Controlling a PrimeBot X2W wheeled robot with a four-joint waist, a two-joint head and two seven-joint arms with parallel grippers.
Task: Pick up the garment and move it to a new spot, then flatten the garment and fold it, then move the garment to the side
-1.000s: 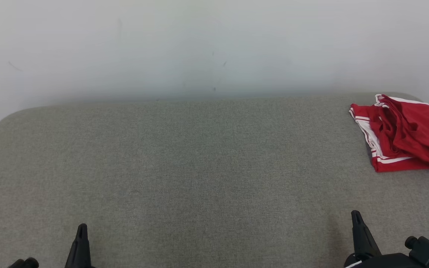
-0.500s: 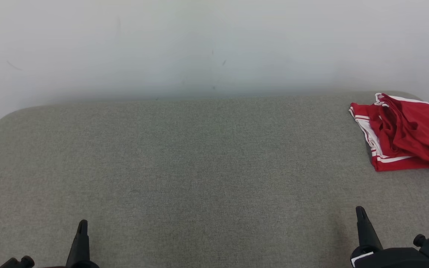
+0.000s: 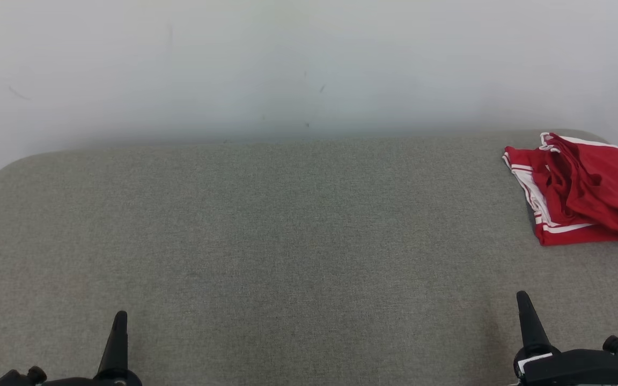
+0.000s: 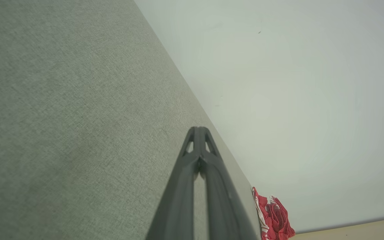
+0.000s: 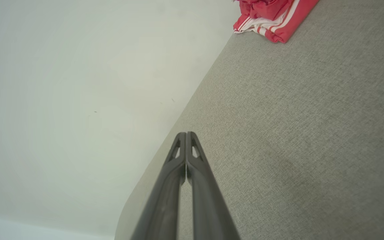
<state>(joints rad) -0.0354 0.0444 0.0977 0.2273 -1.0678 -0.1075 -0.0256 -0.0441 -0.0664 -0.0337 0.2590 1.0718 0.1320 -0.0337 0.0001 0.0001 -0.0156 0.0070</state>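
One bunched garment [image 3: 588, 187] — striped edge twd left.

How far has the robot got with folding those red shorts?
Hardly begun, it seems. Done: nothing visible; the red shorts lie rumpled at the far right corner of the grey padded table. In hand: nothing; the left gripper and right gripper are both shut and empty near the front edge, apart from the shorts. Left: pick them up, move them, flatten, fold, set aside.
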